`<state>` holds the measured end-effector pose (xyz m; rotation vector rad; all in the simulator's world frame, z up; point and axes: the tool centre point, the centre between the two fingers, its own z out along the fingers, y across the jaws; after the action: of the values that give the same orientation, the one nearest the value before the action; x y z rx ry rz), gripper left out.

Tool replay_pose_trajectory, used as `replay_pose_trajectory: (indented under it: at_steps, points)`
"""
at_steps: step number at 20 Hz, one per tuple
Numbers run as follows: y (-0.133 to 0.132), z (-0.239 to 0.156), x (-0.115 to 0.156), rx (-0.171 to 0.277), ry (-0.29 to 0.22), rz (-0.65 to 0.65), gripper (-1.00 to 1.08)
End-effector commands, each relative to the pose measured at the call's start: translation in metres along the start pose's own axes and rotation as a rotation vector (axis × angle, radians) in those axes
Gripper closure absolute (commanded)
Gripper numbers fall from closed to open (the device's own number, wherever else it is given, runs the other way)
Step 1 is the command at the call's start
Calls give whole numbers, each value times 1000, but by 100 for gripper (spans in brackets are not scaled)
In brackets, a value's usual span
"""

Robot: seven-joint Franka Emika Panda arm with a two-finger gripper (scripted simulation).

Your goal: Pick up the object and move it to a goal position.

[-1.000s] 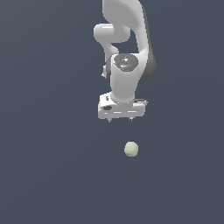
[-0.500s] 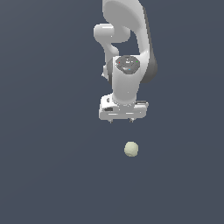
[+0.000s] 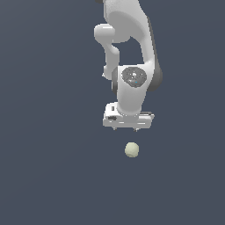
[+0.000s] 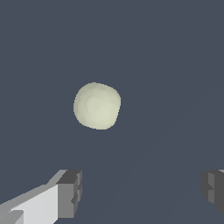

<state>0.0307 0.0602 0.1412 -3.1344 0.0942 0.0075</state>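
Observation:
The object, a small pale yellowish-green ball (image 3: 132,150), lies on the dark grey surface below the white arm in the exterior view. My gripper (image 3: 126,128) hangs just above and behind it, a short gap away, its short fingertips barely showing under the white hand. In the wrist view the ball (image 4: 96,106) fills the middle of the picture, ahead of my gripper (image 4: 142,192). The two grey fingertips (image 4: 70,192) stand far apart with nothing between them, so the gripper is open. The ball is much narrower than the gap.
Only the flat dark grey surface (image 3: 52,176) surrounds the ball and the arm. No other objects or edges show in either view.
The gripper has shifted slightly toward the exterior view's right and a little lower, coming closer to the ball. The ball has not moved.

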Motion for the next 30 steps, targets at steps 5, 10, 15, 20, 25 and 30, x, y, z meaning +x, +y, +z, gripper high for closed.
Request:
replay_pose_trajectory:
  at_steps: [5,10,15,20,25,30]
  points:
    - [-19,21,28,-1,2,132,-92]
    - [-31,36,43,-3,4,211,-92]
    - [-39,45,52,-4,5,260,-92]
    - [-42,49,55,-5,6,280,-92]
    - [-42,53,54,-5,5,277,-92]
    - [-42,76,54,-5,5,279,-92]
